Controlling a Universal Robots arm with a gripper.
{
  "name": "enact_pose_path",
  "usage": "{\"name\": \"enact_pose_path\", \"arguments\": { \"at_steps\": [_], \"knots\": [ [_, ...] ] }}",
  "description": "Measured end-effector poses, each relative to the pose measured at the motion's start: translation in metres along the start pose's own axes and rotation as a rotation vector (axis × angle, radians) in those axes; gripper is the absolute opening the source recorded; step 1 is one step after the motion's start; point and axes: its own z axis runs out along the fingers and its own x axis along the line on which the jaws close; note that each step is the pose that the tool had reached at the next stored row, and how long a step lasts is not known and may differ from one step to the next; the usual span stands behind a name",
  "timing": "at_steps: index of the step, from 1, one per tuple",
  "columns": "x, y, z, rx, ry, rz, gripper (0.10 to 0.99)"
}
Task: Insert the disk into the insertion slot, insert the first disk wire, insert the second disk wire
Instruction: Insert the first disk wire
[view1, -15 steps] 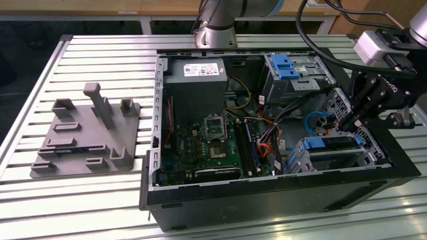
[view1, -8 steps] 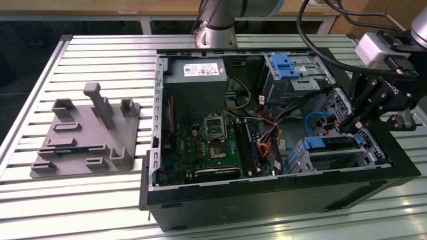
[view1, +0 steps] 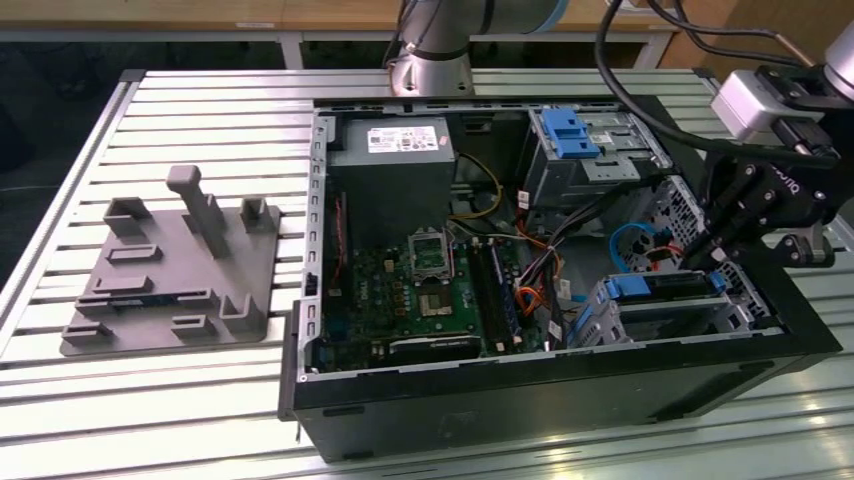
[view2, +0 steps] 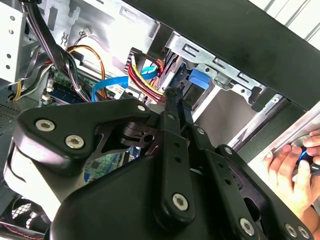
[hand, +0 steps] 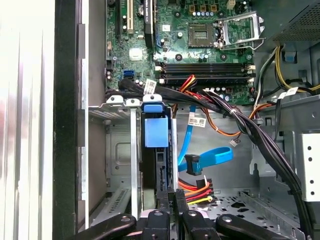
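Tool (hand: 172, 197) nearly closed, tips just by disk (hand: 155, 131) w/in insertion slot (hand: 117, 150)

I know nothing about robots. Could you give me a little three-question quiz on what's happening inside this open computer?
1. True or false: the disk already sits inside the insertion slot.
2. What colour is the flat cable curving beside that slot? A blue, B green, C white.
3. Fill in: the gripper has its fingers ___ (wide open or nearly shut).
Key: 1 true; 2 A; 3 nearly shut.
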Motion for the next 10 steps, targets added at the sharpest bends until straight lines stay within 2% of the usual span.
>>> {"name": "enact_pose_path", "arguments": {
  "at_steps": [10],
  "knots": [
    [0.0023, -0.0002, 0.0019, 0.0, 0.0002, 0.0, 0.165]
  ]
}}
